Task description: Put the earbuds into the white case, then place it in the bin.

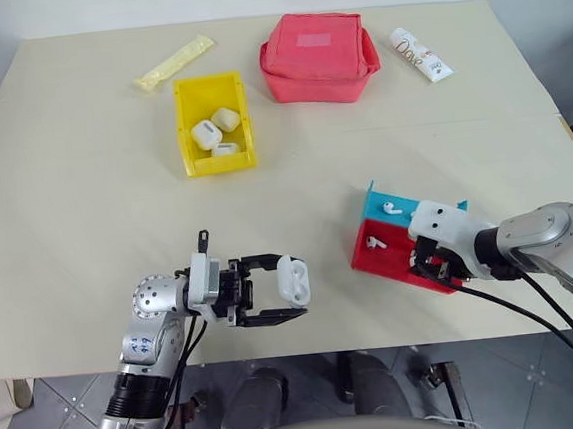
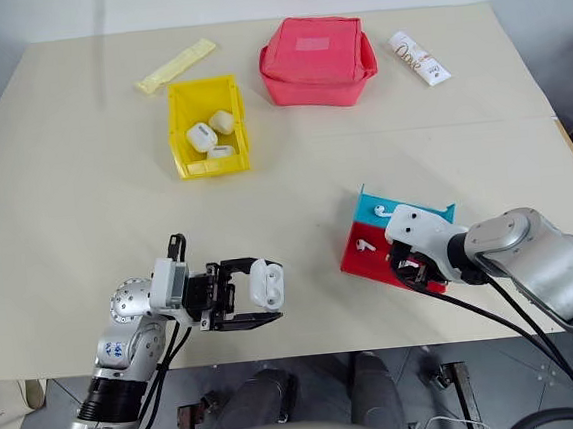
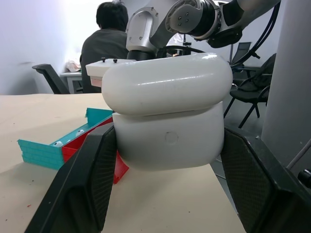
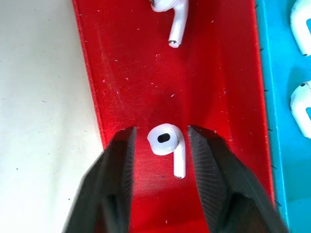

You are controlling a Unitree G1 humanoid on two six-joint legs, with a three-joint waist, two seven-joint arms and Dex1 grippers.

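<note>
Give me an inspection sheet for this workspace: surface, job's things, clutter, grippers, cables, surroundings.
Surface: beige tabletop, seam across the middle.
Job's things: glossy white rounded earbud case, lid ajar, held above the table's near edge; small white stemmed earbud lying in the red half of a red-and-blue plastic tray, a second one farther along; bright yellow plastic bin holds three white cases.
Clutter: red zip fabric pouch, white printed tube, pale yellow sachet.
Grippers: left gripper shut on the case; right gripper open, fingers astride the earbud, not clamped.
Cables: black cables along the right arm.
Surroundings: seated person, office chairs.
</note>
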